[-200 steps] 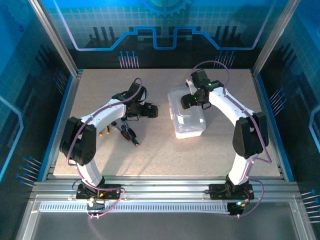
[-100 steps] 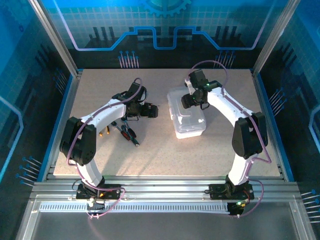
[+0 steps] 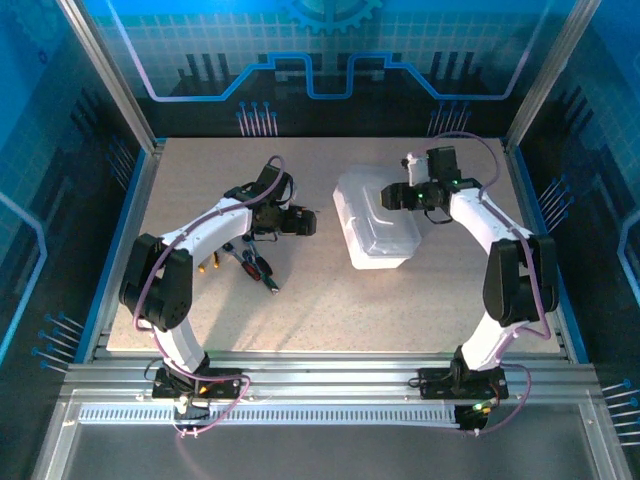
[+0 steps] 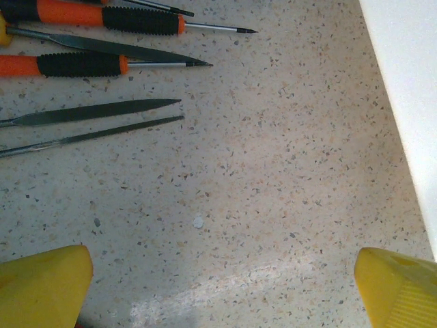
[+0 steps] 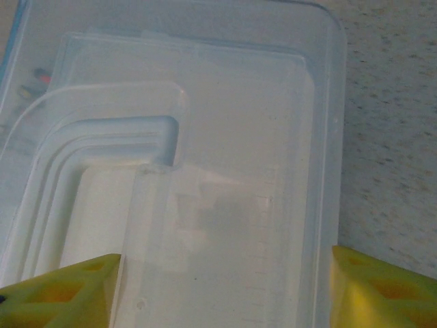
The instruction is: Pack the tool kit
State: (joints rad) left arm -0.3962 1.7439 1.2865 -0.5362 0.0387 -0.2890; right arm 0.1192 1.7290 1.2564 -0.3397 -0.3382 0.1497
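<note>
You're seeing screwdrivers [image 4: 109, 19] upper left in the left wrist view, the left gripper [image 4: 222, 283] gaping empty below, while the right gripper [image 5: 222, 290] is gripping the case [image 3: 378, 235] at top-view centre.

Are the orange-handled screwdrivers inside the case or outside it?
Outside. The screwdrivers lie on the bare table, apart from the case.

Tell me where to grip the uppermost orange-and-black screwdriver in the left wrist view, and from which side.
Take the screwdriver by its black ribbed sleeve, from straight above, fingers across its length. It lies flat on the table, and the handle is its thickest part; the bare shaft is thin. A dark file lies close beside it, so room for one finger looks tight.
</note>
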